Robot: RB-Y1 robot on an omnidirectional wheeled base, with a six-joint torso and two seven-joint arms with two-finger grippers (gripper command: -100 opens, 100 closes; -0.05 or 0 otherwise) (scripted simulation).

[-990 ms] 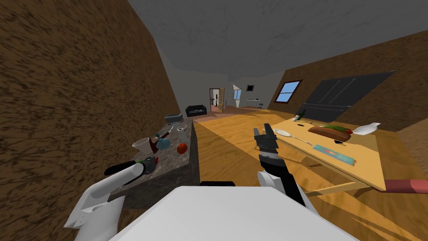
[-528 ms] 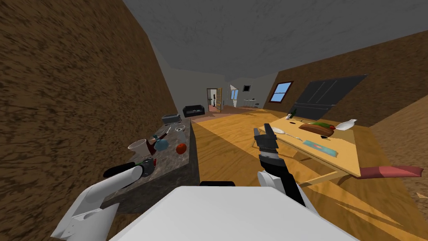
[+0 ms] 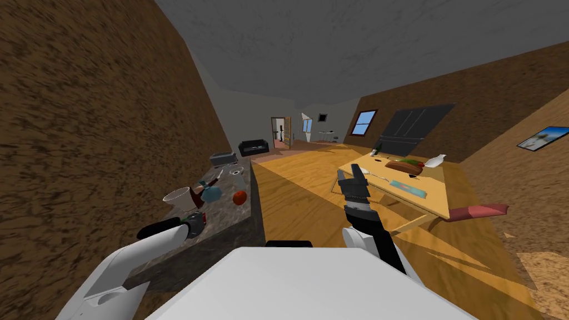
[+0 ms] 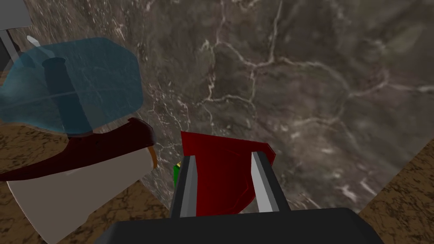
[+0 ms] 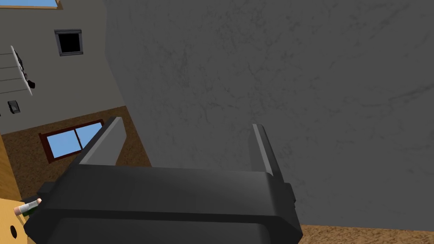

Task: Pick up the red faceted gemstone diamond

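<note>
The red faceted gemstone (image 4: 220,178) sits between the two fingers of my left gripper (image 4: 222,156), which is shut on its sides. Behind it lies the dark marbled countertop (image 4: 296,84); I cannot tell whether the stone touches it. In the head view the left gripper (image 3: 195,221) hangs over the counter's near end (image 3: 233,214). My right gripper (image 3: 349,173) is raised in mid-air over the wooden floor, open (image 5: 185,126) and holding nothing.
Close to the left gripper are a tipped white cup with a dark red part on its outside, a translucent blue object (image 4: 76,84) and a small green thing (image 4: 175,176). A red round fruit (image 3: 239,196) and a toaster (image 3: 221,158) lie farther along. A wooden table (image 3: 428,200) stands right.
My head view has swung: the wooden table has drifted left and farther off, and a picture on the right wall has come into sight. My right arm keeps its pose; my left elbow has moved out to the left.
</note>
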